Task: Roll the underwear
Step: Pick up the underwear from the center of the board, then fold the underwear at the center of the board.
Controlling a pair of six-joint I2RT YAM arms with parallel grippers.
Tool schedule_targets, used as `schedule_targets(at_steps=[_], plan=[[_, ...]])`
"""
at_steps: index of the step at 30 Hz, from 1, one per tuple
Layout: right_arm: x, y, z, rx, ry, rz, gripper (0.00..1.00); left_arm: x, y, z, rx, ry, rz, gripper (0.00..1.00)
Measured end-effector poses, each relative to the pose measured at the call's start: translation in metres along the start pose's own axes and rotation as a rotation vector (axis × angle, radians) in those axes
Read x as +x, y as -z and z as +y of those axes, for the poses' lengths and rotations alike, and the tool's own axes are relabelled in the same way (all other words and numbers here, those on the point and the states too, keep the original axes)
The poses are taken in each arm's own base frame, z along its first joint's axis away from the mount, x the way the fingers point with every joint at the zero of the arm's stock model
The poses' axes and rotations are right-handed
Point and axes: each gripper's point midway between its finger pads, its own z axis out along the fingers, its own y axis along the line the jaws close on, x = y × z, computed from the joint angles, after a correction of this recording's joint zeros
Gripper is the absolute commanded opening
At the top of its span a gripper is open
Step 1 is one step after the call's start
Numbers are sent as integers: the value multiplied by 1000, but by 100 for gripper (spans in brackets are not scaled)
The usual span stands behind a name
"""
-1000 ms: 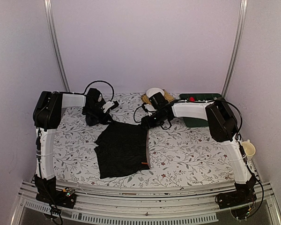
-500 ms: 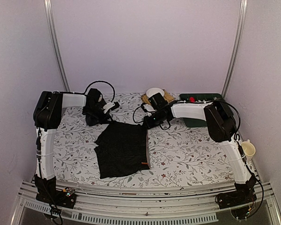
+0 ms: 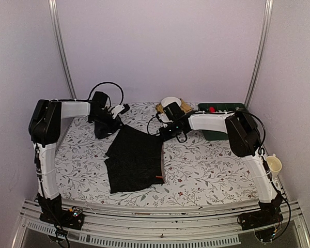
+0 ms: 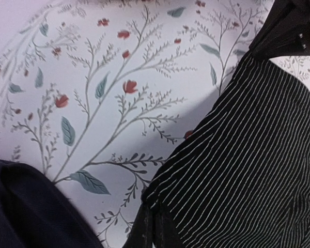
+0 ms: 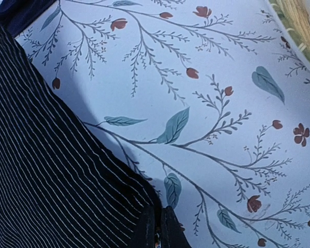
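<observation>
A black underwear with thin white stripes lies spread in the middle of the flowered table, a small orange-red tag at its near right edge. My left gripper is shut on its far left corner; in the left wrist view the fingertips pinch the striped cloth. My right gripper is shut on the far right corner, with its fingertips closed over the hem of the cloth. A second dark underwear lies bunched under the left arm, its plain dark cloth beside the striped one.
At the back stand a white bowl, a straw-coloured bundle and a dark green bin holding something red. A pale cup stands at the table's right edge. The straw-coloured bundle's edge shows at the right wrist view's corner.
Both grippers have shut on the far corners of the striped underwear. The left arm has risen and drawn back, pulling the far left corner up and away.
</observation>
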Motion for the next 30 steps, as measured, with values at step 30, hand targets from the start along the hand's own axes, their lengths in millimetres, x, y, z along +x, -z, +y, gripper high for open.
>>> schedule_targets(at_steps=[30], plan=[[22,87,103,-213,438,-131,2,-16,106,-94,-17,-334,-294,0]])
